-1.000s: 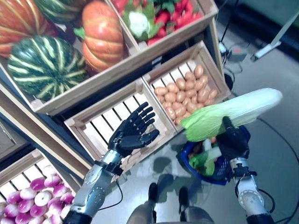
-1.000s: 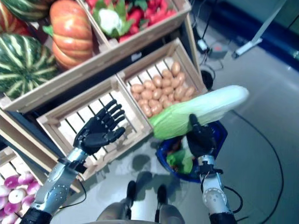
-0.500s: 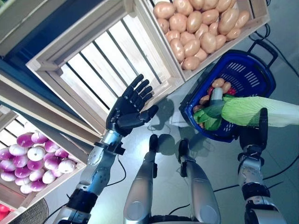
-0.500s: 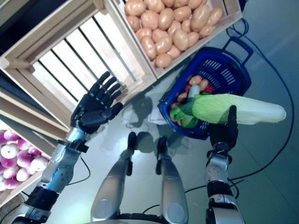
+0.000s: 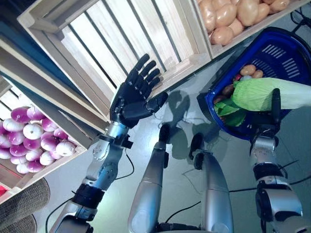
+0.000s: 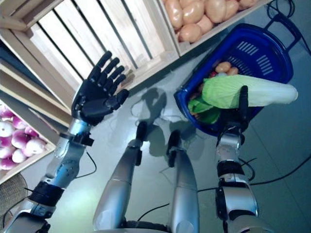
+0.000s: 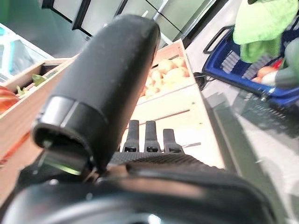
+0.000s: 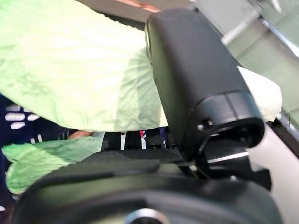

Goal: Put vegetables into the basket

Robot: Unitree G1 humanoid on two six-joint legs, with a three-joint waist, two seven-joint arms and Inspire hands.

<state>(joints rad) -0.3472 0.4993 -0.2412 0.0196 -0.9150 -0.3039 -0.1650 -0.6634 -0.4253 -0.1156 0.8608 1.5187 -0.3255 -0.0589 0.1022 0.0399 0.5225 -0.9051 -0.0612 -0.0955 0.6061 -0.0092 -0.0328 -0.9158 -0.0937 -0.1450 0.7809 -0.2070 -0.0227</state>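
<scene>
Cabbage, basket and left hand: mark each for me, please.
Cabbage (image 6: pixel 265 92): right eye view, on its pale green middle.
Basket (image 6: pixel 272 41): right eye view, on the blue far wall.
Left hand (image 5: pixel 129 102): left eye view, on the palm.

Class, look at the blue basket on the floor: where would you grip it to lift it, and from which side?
Grip the blue basket by its handle, at the far end. Come from above on that side: the handle sticks out clear of the rim, whereas the near end is blocked by the cabbage in the right robot hand.
</scene>
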